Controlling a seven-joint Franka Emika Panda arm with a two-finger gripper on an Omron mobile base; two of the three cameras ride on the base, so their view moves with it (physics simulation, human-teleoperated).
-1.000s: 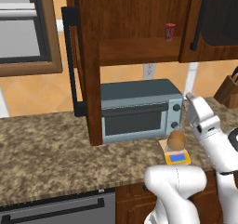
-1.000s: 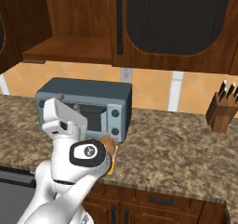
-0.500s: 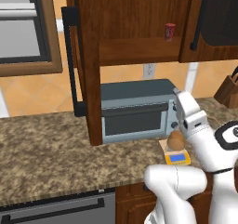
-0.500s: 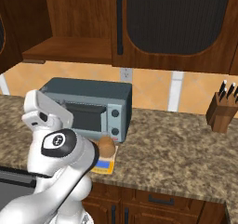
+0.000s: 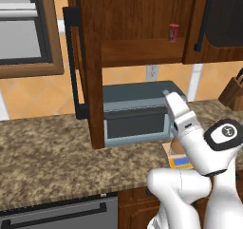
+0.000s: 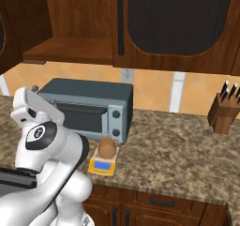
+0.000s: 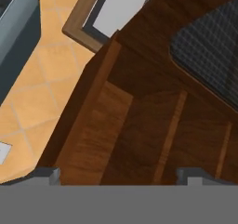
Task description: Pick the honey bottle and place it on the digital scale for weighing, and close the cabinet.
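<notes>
While the white arm fills the near right of the left base view, the honey bottle stands upright on the digital scale, which sits on the speckled worktop close to its front edge and just in front of the grey toaster oven. In the left base view the arm covers a small part of the scale, and only a sliver of the bottle shows beside it. To the right of the scale the worktop lies open as far as the knife block near the wall; to the left, bare stone runs along the front edge above a dark appliance door.

Higher and farther back, the pincer points up at the underside of the cabinet. Its two tips sit well apart at the bottom of the hand view with only brown wood between them, so it is spread and holds nothing. The left cabinet door stands swung outward, edge-on toward the base, its lower edge hanging down in front of the oven's left end and its black bar handle on the outer face. Behind it the shelf is exposed, with a small red can standing at its right end. The right door is shut.
</notes>
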